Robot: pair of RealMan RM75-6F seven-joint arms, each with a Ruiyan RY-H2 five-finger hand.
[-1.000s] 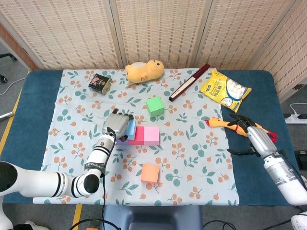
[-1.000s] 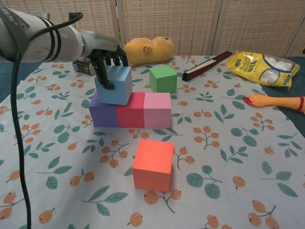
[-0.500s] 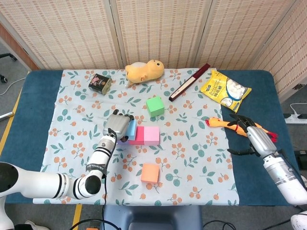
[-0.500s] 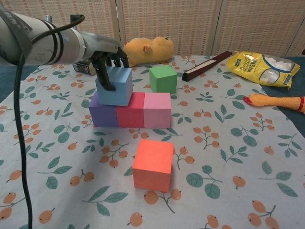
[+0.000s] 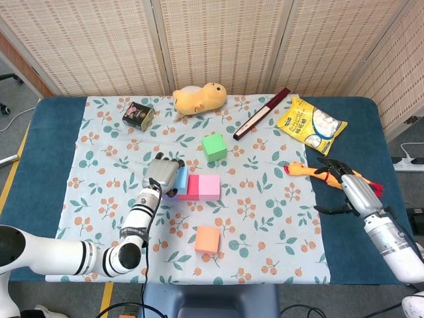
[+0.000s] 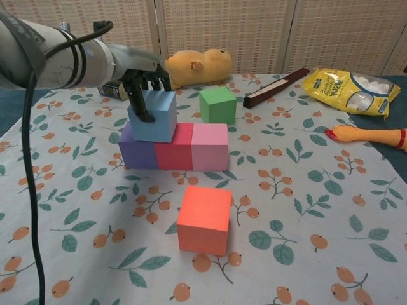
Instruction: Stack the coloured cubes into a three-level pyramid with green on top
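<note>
A row of purple cube, red cube and pink cube stands mid-cloth. My left hand grips a light blue cube that sits atop the purple and red ones, slightly tilted. In the head view that hand covers most of the blue cube. The green cube stands behind the row, and the orange cube lies in front. My right hand hovers at the table's right side with its fingers spread, holding nothing.
A yellow plush toy, a small tin, a dark red stick and a yellow snack bag line the back. A rubber chicken lies by my right hand.
My left hand has kept the blue cube in place on the purple and red cubes. The right hand has not moved.
</note>
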